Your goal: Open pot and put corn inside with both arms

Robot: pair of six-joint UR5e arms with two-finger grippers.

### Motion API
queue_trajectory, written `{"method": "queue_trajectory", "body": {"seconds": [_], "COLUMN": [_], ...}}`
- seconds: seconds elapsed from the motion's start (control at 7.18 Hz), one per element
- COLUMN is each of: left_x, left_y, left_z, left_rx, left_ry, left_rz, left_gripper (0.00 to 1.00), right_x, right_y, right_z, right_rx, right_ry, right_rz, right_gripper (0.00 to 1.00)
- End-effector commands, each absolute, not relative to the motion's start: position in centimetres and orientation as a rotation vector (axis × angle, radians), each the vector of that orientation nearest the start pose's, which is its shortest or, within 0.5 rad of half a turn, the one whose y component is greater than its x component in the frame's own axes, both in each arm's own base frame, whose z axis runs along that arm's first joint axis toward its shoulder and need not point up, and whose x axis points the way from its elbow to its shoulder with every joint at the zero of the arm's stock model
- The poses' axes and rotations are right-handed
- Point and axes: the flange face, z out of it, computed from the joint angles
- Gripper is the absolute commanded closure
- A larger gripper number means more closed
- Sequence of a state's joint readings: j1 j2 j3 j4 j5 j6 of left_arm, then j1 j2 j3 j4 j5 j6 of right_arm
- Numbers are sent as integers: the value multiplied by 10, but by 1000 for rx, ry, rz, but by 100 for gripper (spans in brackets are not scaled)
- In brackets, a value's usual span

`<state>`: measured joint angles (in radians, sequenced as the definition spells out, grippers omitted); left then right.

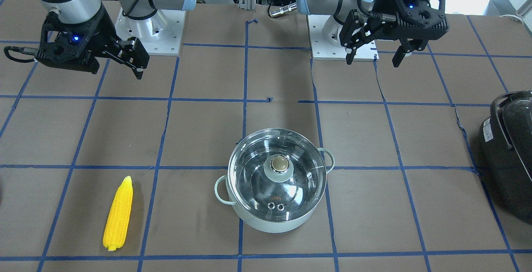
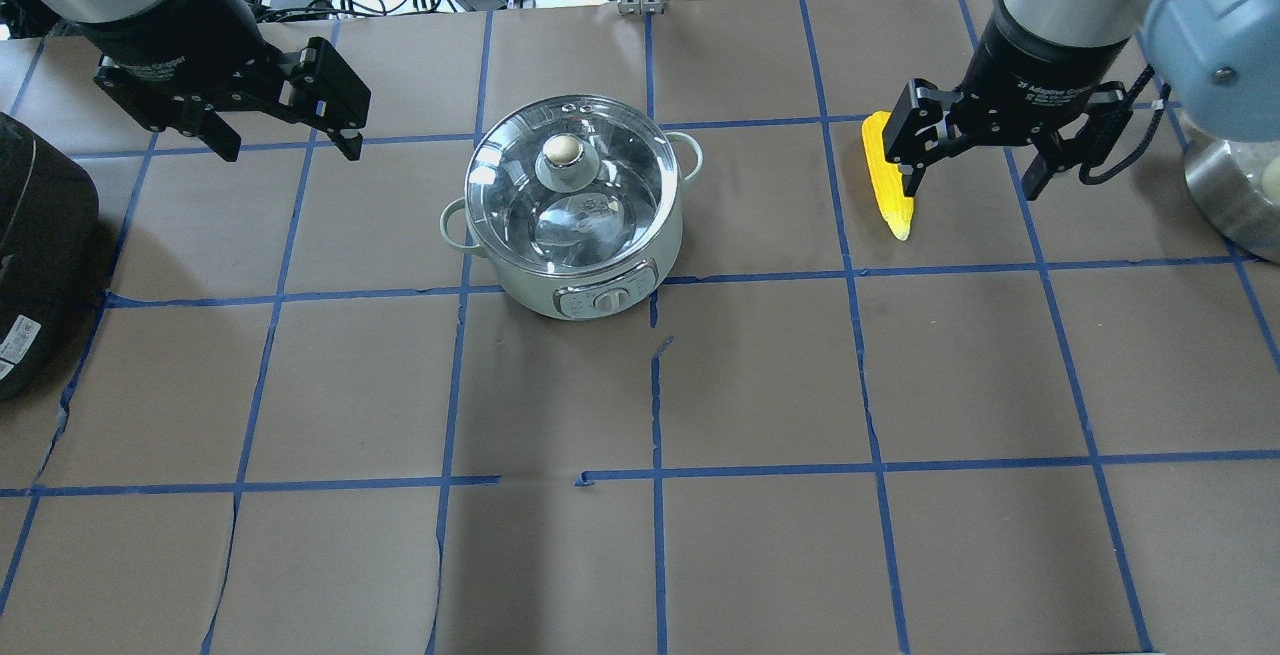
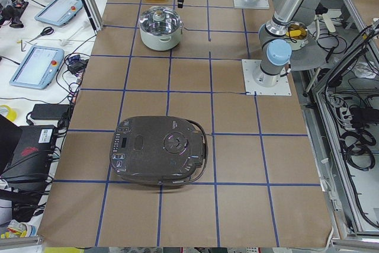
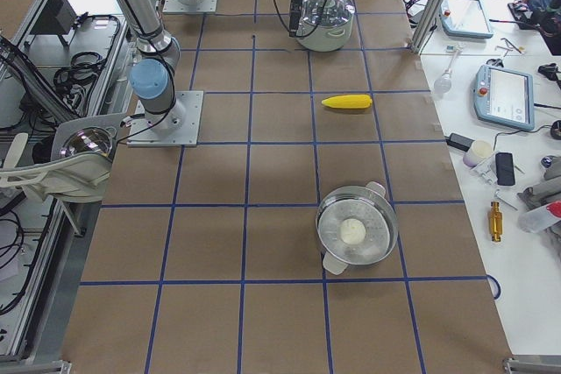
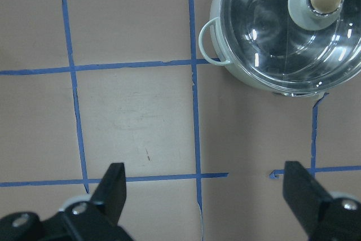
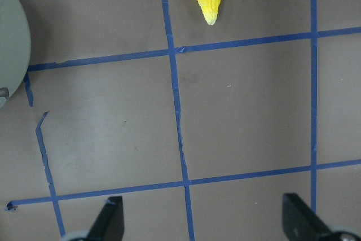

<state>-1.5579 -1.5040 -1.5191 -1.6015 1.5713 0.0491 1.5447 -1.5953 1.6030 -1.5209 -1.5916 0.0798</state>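
Left gripper (image 5: 206, 196) hangs wide open and empty over the table (image 2: 760, 365), near the pot (image 1: 266, 224), its lid (image 1: 299, 168) on; right gripper (image 6: 204, 221) likewise open, corn (image 1: 118, 216) flat just ahead, well apart from the pot

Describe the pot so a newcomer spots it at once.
On the brown table gridded with blue tape, look near the centre. The pot there is round and pale mint green. Its clear glass lid with a knob sets it apart from the black appliance and the yellow corn.
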Motion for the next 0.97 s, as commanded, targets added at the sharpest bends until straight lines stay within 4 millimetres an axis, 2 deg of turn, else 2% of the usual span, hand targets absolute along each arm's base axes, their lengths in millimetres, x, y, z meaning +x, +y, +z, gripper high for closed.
{"method": "queue_trajectory", "body": {"seconds": [0.0,0.84], "left_x": [-127,-129], "left_y": [-471,-468], "left_z": [542,542], "left_rx": [55,39], "left_ry": [3137,3140], "left_rz": [-137,-135], "left_gripper": [0,0], "right_x": [119,119], "right_y": [-479,-480], "right_z": [479,478], "right_rx": [166,169], "right_ry": [3157,3156], "right_rz": [91,91], "right_gripper": [0,0]}}
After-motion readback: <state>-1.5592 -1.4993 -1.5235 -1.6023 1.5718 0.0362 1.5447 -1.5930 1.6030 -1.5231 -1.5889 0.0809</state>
